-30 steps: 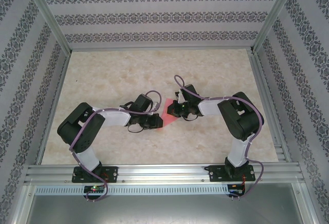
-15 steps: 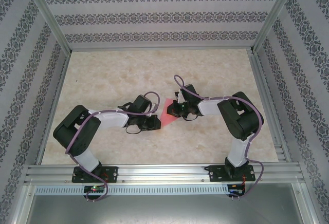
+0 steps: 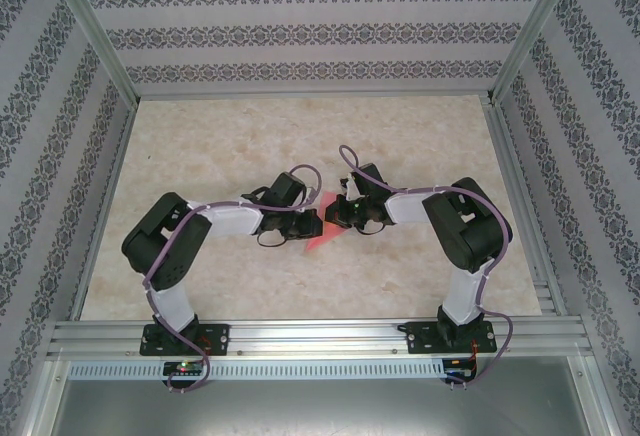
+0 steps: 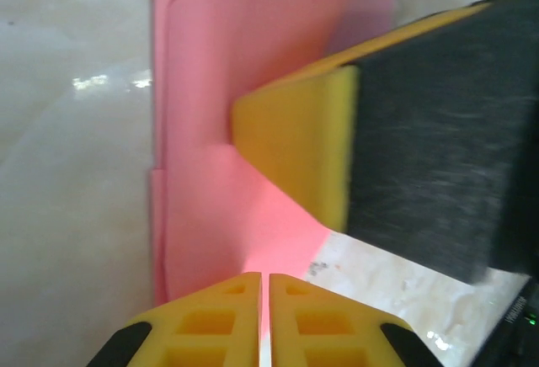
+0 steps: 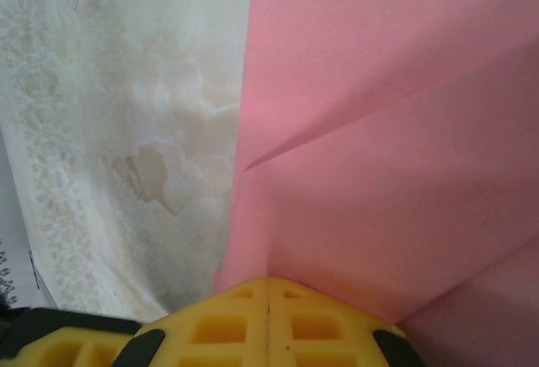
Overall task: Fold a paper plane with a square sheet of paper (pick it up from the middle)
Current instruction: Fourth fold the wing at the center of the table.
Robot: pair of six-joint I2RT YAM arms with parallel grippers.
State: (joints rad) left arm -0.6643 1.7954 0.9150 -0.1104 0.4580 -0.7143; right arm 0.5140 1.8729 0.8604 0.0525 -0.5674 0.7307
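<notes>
The salmon-pink sheet of paper (image 3: 319, 243) lies folded on the table between the two arms, and its overlapping layers (image 4: 253, 47) show along one edge. My left gripper (image 3: 312, 224) is shut, a hairline slit between its yellow tips (image 4: 263, 279), which sit low over the paper's near part. My right gripper (image 3: 333, 218) is shut too, with its tips (image 5: 268, 283) against the creased paper (image 5: 379, 131). Its yellow finger (image 4: 295, 148) rests on the sheet just ahead of my left tips. Whether either gripper pinches the paper is hidden.
The pale marble-patterned tabletop (image 3: 240, 146) spreads around the paper. Patterned walls (image 3: 300, 31) and metal frame posts (image 3: 95, 36) enclose it on three sides. An aluminium rail (image 3: 320, 336) carries both arm bases at the near edge.
My left arm has swung right and forward, bringing its gripper over the paper beside the right gripper and covering more of the sheet. The right arm has stayed put.
</notes>
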